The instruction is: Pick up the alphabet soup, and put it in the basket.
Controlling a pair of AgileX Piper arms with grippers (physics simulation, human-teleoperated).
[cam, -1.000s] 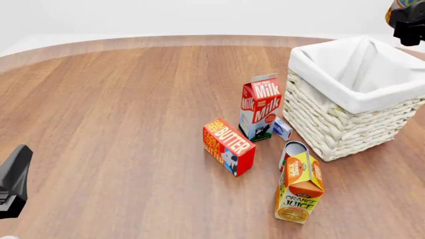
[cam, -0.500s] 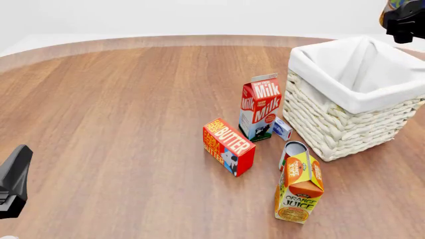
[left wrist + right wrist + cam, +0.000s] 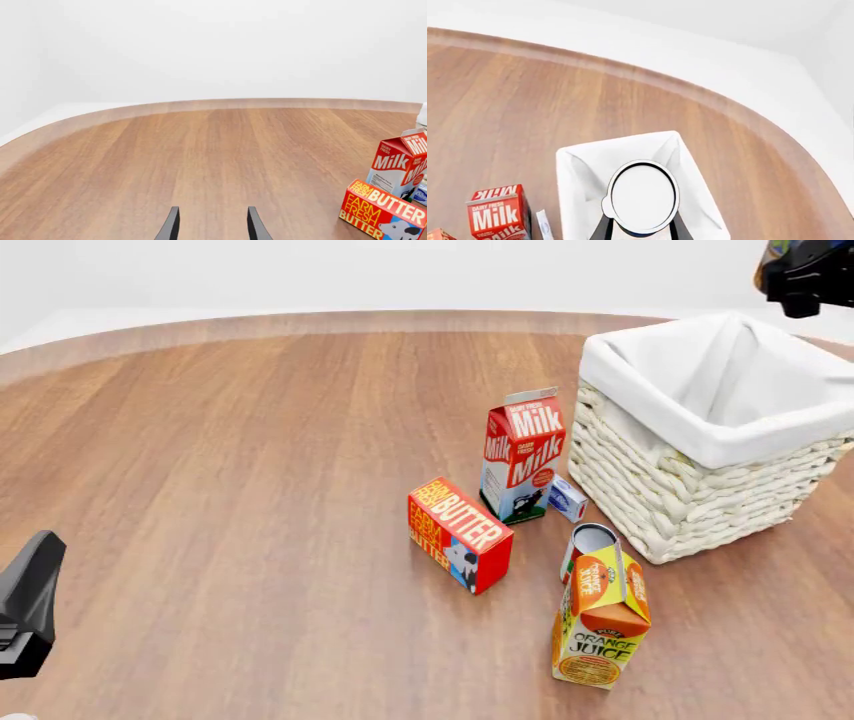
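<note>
- Since a second ago, the right gripper point(image 3: 639, 231) has been carried slightly up and left, over the basket point(image 3: 721, 445).
- Held between its closed fingers point(image 3: 602, 229), the alphabet soup point(image 3: 642, 196) is seen above the white lining.
- Milk carton point(image 3: 522, 454), butter box point(image 3: 461, 534) and juice carton point(image 3: 601, 617) stand beside the basket, apparently clear.
- The left gripper point(image 3: 212, 225) is parted, empty, over bare counter point(image 3: 240, 460).

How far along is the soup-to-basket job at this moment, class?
Done: the soup is off the table, clamped in the right gripper. In hand: that gripper holds it above the basket, its pale top showing over the white lining in the right wrist view. Left: lowering or dropping it in; the can is not yet inside. The left gripper is open and idle over bare table.
</note>
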